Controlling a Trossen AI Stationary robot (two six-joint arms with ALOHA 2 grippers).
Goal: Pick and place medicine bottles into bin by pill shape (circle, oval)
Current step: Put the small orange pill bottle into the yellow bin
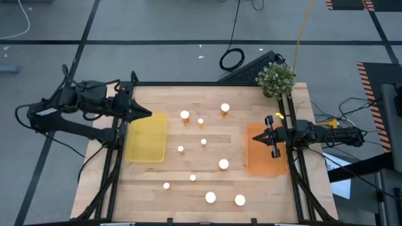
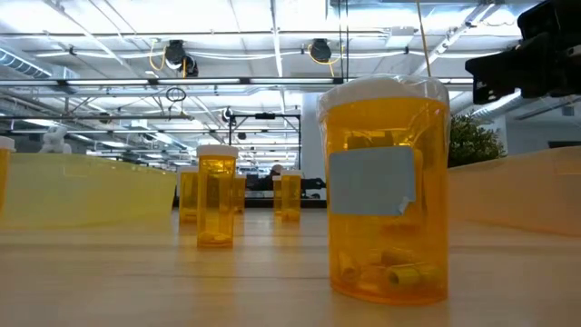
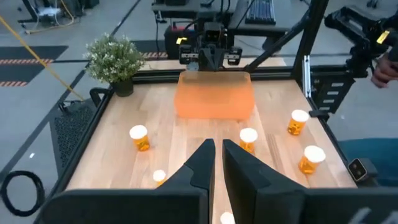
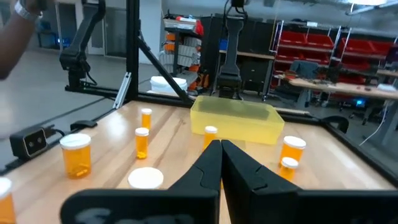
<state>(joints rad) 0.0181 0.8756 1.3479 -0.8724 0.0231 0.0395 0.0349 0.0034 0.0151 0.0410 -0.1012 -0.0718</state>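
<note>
Table: a pale wooden table in a dark frame, the landmark for all that follows
Left arm: waits at the table's left edge, its left gripper over the far corner of the yellow tray; the fingers lie nearly together with only a thin slit between them, nothing held
Right arm: waits at the table's right edge, its right gripper above the orange tray; the fingertips meet at a point in the right wrist view, nothing held
Yellow tray: the yellow tray lies on the table's left side
Orange tray: the orange tray lies on the table's right side
Plant: a small potted plant stands at the table's far right corner
Medicine bottles: the medicine bottles stand upright and scattered over the middle of the table between the two trays, white caps up, none in either tray; one bottle stands closest to the low camera, with small pieces at its bottom
</note>
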